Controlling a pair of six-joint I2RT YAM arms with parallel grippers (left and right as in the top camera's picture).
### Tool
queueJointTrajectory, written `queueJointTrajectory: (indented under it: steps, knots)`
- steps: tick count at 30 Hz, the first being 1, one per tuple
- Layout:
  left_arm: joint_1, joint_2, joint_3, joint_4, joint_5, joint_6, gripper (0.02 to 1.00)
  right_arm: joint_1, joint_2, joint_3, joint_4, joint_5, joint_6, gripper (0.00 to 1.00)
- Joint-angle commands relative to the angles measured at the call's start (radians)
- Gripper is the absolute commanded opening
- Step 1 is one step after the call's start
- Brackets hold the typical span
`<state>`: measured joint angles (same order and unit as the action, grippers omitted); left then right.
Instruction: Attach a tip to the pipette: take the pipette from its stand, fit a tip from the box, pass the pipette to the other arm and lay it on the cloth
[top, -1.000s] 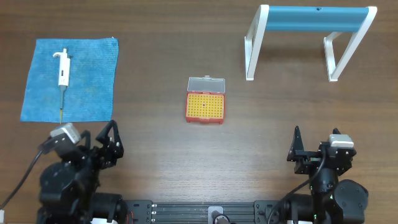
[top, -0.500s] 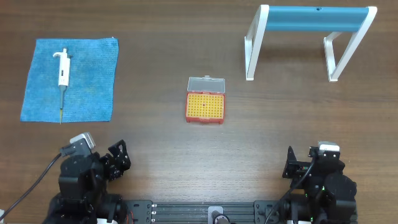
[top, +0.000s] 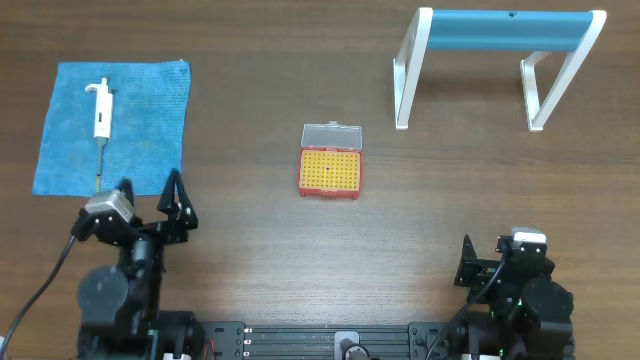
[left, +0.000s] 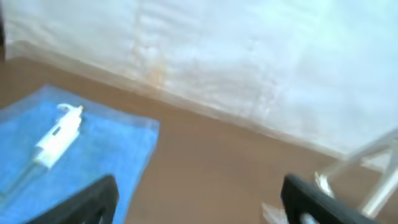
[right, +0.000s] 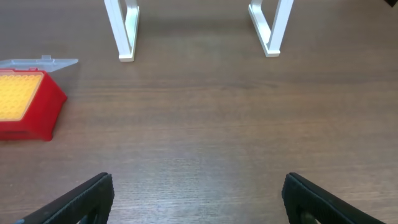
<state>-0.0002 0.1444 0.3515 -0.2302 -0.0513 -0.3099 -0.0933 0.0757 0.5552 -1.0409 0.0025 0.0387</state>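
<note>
left gripper (top: 150, 187) back up by the cloth (top: 60, 150) edge, right gripper (top: 468, 255) drawn back toward its base

Narrow passage over the table (top: 430, 210) runs between the tip box (top: 329, 174) and the stand (top: 505, 32), with the cloth (top: 150, 125) well apart.

A laboratory bench: a wood-grain worktop (top: 250, 260) carries a white pipette (top: 101, 112) lying on a blue cloth (top: 150, 120) just ahead of the left tool (left: 199, 183), a red box of yellow tips (top: 329, 172), and a white-and-blue pipette stand (top: 500, 30) well ahead of the right tool (right: 198, 180), with a plain pale wall (left: 249, 56) behind
</note>
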Motion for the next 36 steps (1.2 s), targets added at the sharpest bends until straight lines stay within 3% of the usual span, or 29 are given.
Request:
queueJointTrajectory:
  steps: [1, 6, 14, 36]
  knots:
    - [0.007, -0.071, -0.208, 0.282, 0.049, 0.226, 0.849, -0.003, -0.001, -0.003, 0.002, 0.013, -0.014, 0.882]
    - [0.007, -0.134, -0.346, 0.362, 0.072, 0.226, 0.849, -0.003, -0.001, -0.003, 0.002, 0.013, -0.014, 0.882]
    - [0.013, -0.141, -0.346, 0.150, 0.090, 0.225, 0.853, -0.003, -0.001, -0.003, 0.002, 0.013, -0.014, 0.879]
    - [0.021, -0.141, -0.346, 0.151, 0.090, 0.225, 0.851, -0.003, -0.001, -0.003, 0.002, 0.013, -0.014, 0.879]
